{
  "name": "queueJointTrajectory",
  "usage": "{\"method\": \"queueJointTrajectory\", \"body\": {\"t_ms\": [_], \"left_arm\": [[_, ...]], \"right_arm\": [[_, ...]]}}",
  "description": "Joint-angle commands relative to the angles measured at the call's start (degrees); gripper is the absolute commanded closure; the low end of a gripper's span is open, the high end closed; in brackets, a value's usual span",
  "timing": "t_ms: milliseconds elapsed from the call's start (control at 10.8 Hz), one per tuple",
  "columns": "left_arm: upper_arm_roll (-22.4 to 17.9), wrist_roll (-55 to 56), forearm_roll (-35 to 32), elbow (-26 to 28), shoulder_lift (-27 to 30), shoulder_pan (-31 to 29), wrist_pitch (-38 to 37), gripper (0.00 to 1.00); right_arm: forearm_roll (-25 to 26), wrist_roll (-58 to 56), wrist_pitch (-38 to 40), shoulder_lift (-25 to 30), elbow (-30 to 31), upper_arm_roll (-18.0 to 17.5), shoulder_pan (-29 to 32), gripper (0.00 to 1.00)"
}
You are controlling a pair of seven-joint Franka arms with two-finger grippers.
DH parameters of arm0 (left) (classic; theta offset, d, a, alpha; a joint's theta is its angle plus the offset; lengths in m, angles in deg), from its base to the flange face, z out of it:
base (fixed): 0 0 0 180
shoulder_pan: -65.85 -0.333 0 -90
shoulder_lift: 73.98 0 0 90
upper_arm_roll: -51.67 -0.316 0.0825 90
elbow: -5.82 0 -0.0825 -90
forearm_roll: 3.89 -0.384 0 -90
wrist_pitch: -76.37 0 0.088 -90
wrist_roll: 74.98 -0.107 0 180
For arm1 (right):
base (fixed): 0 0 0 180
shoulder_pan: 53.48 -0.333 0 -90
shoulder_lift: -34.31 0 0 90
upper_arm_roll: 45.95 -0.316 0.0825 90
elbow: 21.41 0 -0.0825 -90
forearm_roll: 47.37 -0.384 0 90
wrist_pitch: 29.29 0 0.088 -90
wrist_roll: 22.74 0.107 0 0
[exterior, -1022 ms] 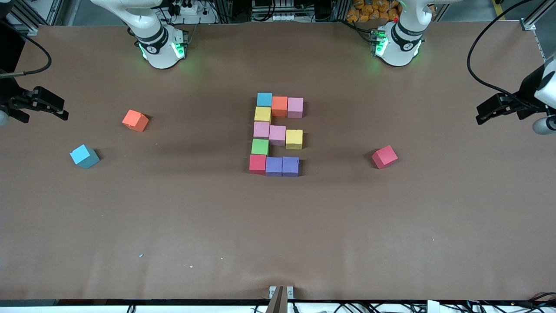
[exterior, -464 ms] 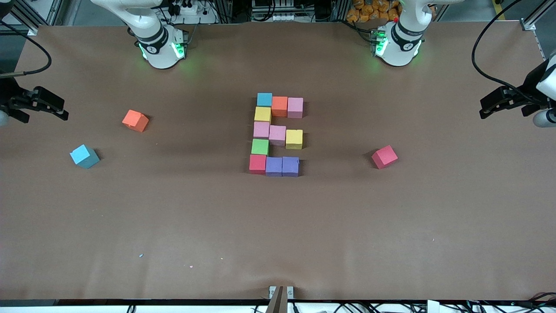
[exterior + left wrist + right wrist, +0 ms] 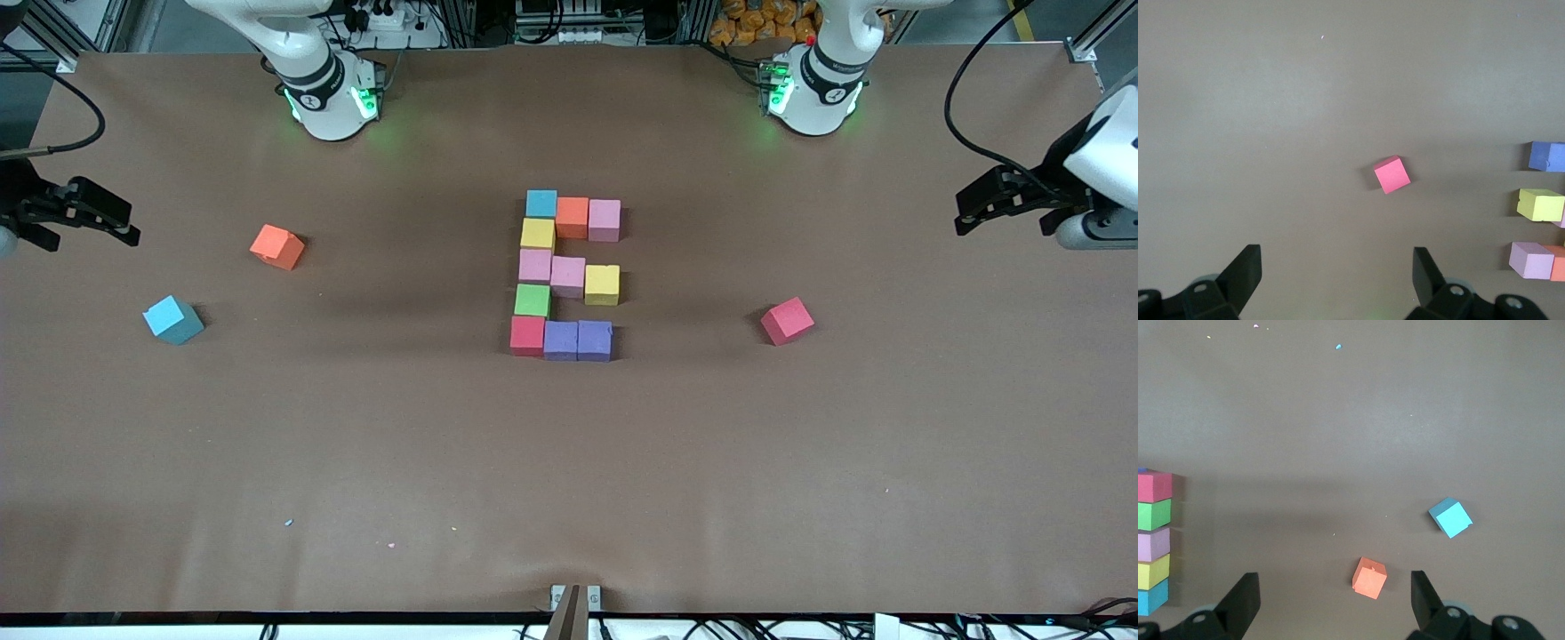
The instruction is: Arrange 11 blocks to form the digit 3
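At the table's end, left claw [image 3: 969,213] (open, empty) has shifted inward; right claw [image 3: 120,229] open.

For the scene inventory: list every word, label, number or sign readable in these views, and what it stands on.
No readable text anywhere.
Right arm's base: a small dark mark, too small to read.
Left arm's base: the same, unreadable.
The blocks and the brown table: no printing.

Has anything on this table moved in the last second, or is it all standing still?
Only the left arm's hand shifted a little, at its end of the table, open and empty. The right arm's hand kept waiting, open. The block figure and the loose red, orange and blue blocks stayed put.
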Motion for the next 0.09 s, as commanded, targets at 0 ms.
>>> {"method": "queueJointTrajectory", "body": {"t_ms": [0], "left_arm": [[-0.68, 0.17, 1.15, 1.37, 1.63, 0.58, -0.76, 0.00]], "right_arm": [[-0.47, 0.69, 0.14, 0.39, 0.23, 0.01, 0.04, 0.00]]}}
